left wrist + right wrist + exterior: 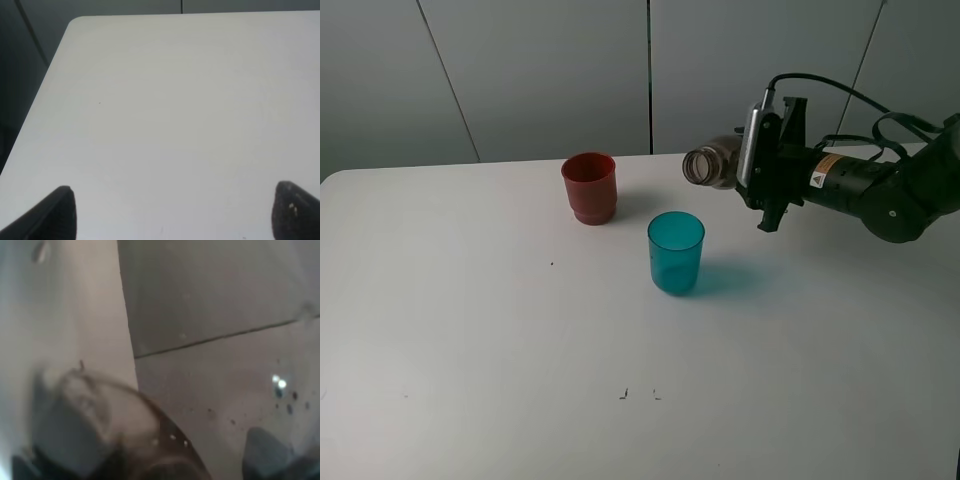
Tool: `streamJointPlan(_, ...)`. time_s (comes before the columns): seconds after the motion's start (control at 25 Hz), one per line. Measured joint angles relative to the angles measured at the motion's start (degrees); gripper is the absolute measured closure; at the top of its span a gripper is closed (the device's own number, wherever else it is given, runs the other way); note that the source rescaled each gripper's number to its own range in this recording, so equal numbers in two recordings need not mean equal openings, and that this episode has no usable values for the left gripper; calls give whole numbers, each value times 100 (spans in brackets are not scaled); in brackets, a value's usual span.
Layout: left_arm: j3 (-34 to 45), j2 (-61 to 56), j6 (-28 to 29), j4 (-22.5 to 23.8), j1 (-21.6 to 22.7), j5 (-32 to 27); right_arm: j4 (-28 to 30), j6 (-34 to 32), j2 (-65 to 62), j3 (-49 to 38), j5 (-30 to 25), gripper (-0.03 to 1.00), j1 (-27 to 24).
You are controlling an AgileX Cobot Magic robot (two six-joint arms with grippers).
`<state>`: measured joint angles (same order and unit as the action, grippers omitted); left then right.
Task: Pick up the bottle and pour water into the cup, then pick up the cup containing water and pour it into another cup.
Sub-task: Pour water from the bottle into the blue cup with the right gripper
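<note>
Much of the bottle [712, 166] is covered by the right claw [760, 170] in the high view, where only its shoulder, narrow neck and round open mouth are seen. In the right wrist view it is rendered as a blurred grey-brown mass [100, 435], and little else can be made out there. The left claw [175, 220] is shown only as two dark fingertips [55, 217] cut off by the frame edge, set wide apart over the plain white bench [165, 100]. The right claw is clamped on the bottle's body. The bottle is of smoky, translucent plastic. The cup [676, 252] is a smooth, slightly tapered teal tumbler, see-through and upright; whether water is in it cannot be told. The red cup [590, 187] is opaque, with a stepped, narrower base, and stands behind and left of the cup, apart from it. The bottle is held off the bench, above and slightly right of the cup, its long axis nearly level and its mouth turned leftward. Whether the mouth lies directly over the cup cannot be told.
</note>
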<state>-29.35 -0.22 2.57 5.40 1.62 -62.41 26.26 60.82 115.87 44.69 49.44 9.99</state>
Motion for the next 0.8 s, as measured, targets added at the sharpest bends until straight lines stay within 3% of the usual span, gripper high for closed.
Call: streamJointPlan(0.8, 0, 0, 0, 0, 0, 0, -14, 834, 0, 0, 0, 95, 0)
